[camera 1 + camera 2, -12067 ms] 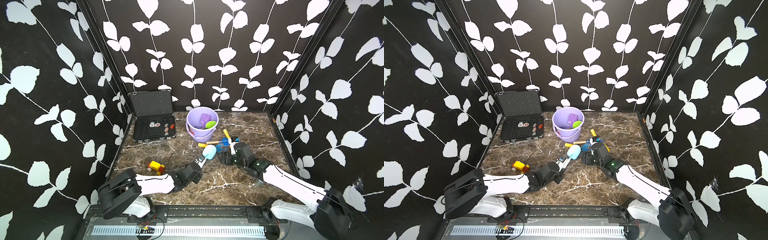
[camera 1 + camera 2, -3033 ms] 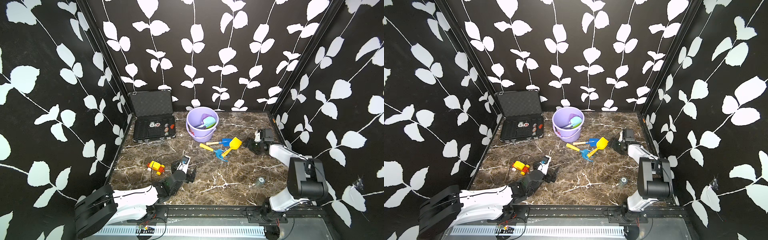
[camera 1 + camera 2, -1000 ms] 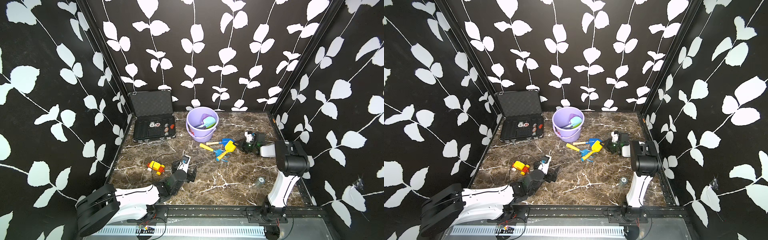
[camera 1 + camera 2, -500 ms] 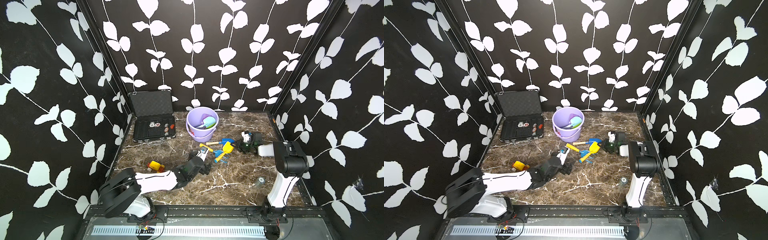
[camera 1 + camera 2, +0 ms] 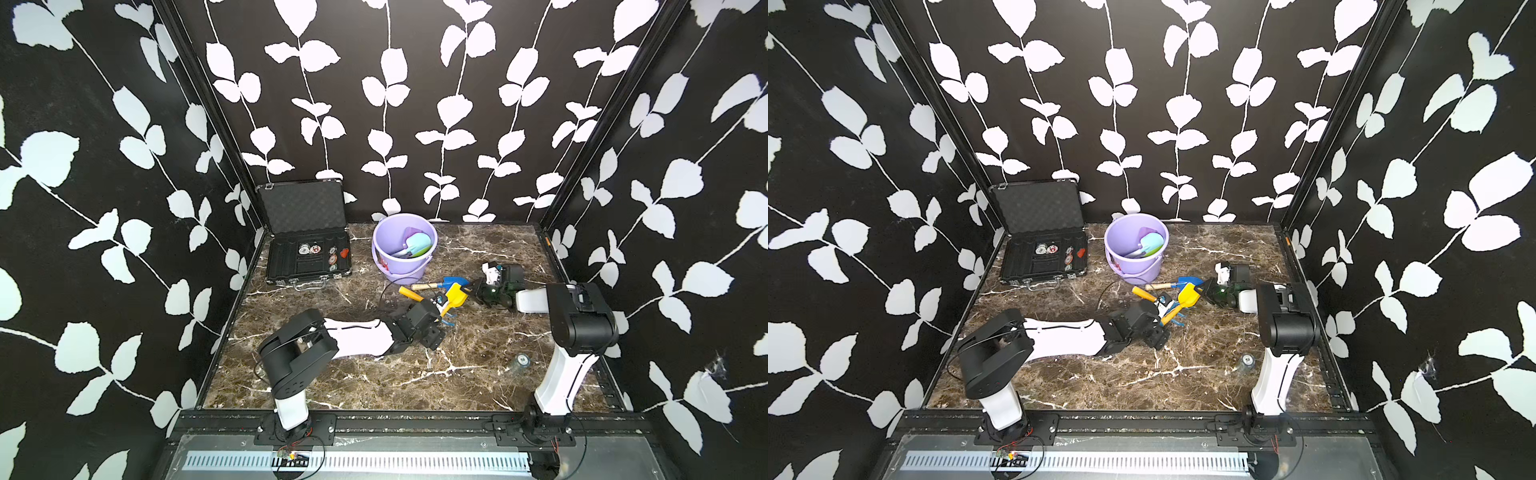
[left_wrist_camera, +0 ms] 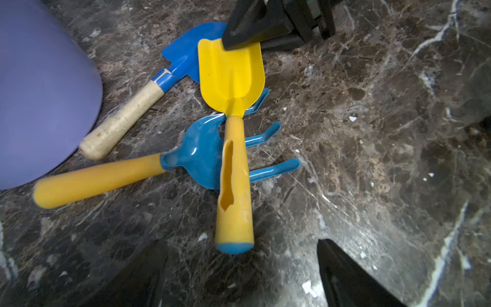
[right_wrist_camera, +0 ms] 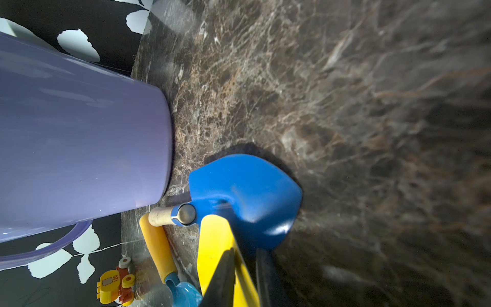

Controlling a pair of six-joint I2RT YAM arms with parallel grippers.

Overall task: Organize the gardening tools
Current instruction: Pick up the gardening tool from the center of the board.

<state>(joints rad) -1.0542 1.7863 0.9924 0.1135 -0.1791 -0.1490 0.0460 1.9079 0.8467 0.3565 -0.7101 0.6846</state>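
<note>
A yellow spade (image 6: 231,71) lies across a light blue rake (image 6: 202,156) with a yellow handle, beside a blue spade (image 6: 186,58) with a wooden handle. All three rest on the marble in front of the lavender bucket (image 5: 376,245). My left gripper (image 6: 244,281) is open, and the yellow spade's handle end sits just ahead of its jaws. My right gripper (image 7: 243,281) is shut on the rim of the yellow spade's blade (image 7: 212,244), over the blue spade (image 7: 244,191). In both top views a light blue scoop (image 5: 417,243) (image 5: 1151,241) and other tools stand in the bucket.
An open black case (image 5: 307,257) lies at the back left. A yellow-and-red toy vehicle (image 7: 117,285) shows past the rake handle in the right wrist view; my left arm hides it in both top views. A small round object (image 5: 521,360) sits near the right arm's base.
My left arm has swung from the front left across to the tools, up to the yellow spade's handle. The right gripper has closed on the yellow blade.
</note>
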